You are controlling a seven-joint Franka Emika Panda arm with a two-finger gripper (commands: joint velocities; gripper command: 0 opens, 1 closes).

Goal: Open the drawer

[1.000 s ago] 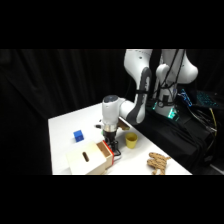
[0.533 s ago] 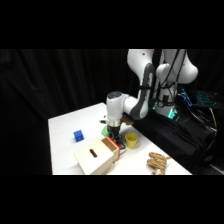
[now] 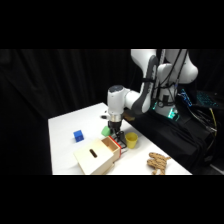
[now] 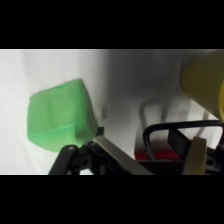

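White counter (image 3: 65,125) is seen against black curtains. A light wooden box sits at lower centre of the side view, its red-fronted drawer (image 3: 112,145) facing right beside a yellow cup (image 3: 131,140). The gripper (image 3: 117,138) is lowered onto the drawer's front; whether the jaws are closed on the black handle (image 4: 175,137) cannot be told.

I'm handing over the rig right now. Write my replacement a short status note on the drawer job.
Hand: down at the drawer front, fingers either side of the black wire handle; whether it is closed on it is unclear.
Drawer: red front sticks well out from the wooden box, so open.
Nearby: green block and yellow cup close by.
Left: back the hand clear of the handle.
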